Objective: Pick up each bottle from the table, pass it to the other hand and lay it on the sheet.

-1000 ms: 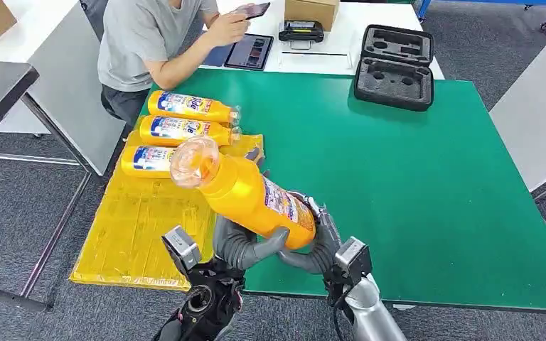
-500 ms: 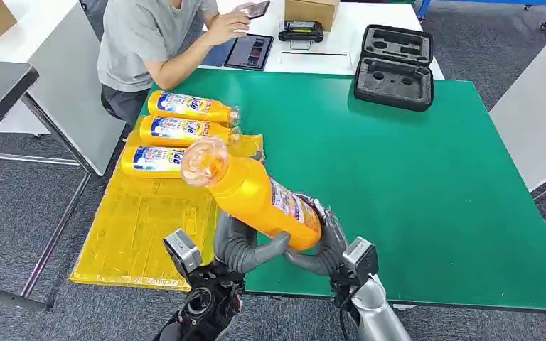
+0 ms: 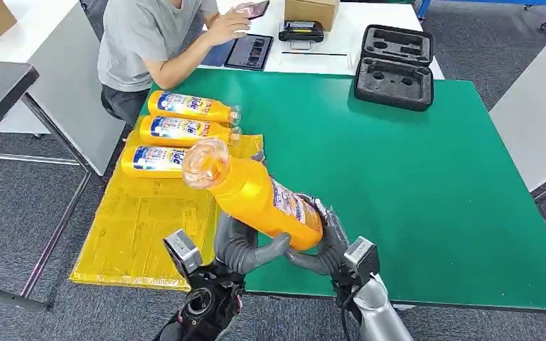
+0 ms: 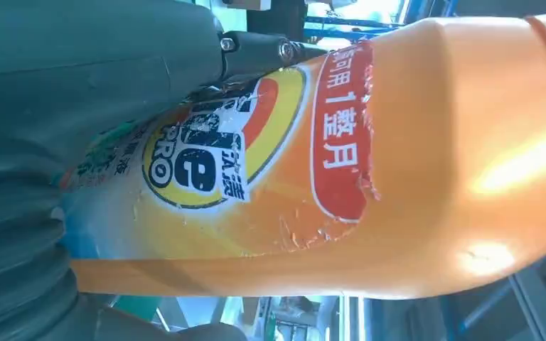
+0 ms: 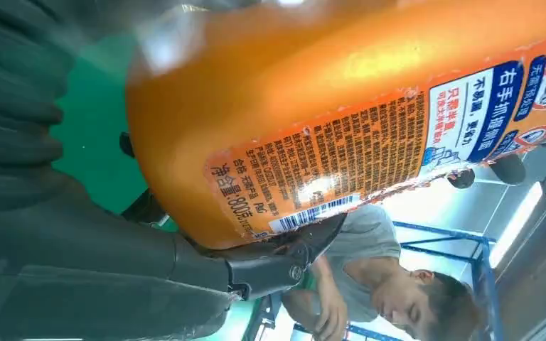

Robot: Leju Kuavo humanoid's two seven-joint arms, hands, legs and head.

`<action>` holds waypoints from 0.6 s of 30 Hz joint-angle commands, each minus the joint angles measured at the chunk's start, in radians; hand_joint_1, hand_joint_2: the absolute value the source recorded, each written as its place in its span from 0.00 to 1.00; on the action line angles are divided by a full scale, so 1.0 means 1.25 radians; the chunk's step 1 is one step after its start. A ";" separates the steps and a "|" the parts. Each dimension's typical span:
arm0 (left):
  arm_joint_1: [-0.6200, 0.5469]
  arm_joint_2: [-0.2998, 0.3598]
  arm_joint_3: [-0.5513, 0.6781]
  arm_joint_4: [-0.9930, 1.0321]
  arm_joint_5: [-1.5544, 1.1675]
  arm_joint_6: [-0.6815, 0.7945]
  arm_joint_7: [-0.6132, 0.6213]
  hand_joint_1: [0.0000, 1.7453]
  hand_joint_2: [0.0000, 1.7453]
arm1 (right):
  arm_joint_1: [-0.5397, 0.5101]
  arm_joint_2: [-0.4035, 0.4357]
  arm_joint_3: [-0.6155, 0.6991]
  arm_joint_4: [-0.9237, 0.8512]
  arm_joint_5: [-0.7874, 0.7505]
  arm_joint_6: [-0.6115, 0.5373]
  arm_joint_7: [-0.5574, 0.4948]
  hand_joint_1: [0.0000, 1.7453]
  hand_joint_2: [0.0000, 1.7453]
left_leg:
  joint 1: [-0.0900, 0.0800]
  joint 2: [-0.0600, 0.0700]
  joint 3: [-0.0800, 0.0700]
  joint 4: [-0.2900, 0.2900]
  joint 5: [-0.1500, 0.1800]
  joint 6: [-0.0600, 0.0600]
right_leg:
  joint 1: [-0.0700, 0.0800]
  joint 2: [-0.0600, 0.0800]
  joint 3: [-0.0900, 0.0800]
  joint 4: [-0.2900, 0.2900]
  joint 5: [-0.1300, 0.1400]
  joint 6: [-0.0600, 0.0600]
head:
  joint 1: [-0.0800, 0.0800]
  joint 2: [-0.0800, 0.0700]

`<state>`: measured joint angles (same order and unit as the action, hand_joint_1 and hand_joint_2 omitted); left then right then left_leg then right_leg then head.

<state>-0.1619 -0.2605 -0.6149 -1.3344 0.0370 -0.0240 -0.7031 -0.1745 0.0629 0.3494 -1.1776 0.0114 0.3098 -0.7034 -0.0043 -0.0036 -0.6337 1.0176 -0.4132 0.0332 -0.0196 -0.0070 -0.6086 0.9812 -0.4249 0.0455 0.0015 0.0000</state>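
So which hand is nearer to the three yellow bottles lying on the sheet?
Left. The left hand grips the held orange bottle on the side facing the three yellow bottles; the right hand grips its far side.

I see both hands gripping one orange bottle (image 3: 256,195) at its base, my left hand (image 3: 245,245) under it, my right hand (image 3: 323,241) opposite, cap tilted up and away. Beyond my left hand, three bottles (image 3: 185,131) lie side by side at the yellow sheet's (image 3: 138,227) far end.
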 commanded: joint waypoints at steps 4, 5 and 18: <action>-0.011 0.024 -0.013 0.030 0.005 -0.009 0.004 0.00 1.00 | -0.027 0.012 0.002 0.054 0.007 0.006 0.004 1.00 1.00 | 0.001 0.001 0.004 -0.001 -0.001 -0.001 | 0.001 0.001 0.003 -0.001 -0.001 -0.001 | 0.000 0.000; -0.011 0.024 -0.013 0.030 0.005 -0.009 0.004 0.00 1.00 | -0.027 0.012 0.002 0.054 0.007 0.006 0.004 1.00 1.00 | 0.001 0.001 0.005 -0.001 -0.002 -0.002 | 0.001 0.001 0.005 -0.001 -0.001 -0.002 | 0.000 0.000; -0.002 0.015 0.003 0.029 0.008 -0.012 0.004 1.00 1.00 | -0.019 0.010 -0.019 0.037 -0.005 0.006 0.004 1.00 1.00 | 0.001 0.001 0.004 -0.001 -0.001 -0.001 | 0.001 0.001 0.004 -0.001 -0.001 -0.002 | 0.000 0.000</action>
<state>-0.1600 -0.2605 -0.6104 -1.3344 0.0481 -0.0324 -0.7031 -0.1747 0.0767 0.3491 -1.1669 0.0191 0.3170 -0.7034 -0.0043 -0.0036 -0.6338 1.0176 -0.4132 0.0332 -0.0196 -0.0070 -0.6086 0.9812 -0.4249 0.0455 0.0015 0.0000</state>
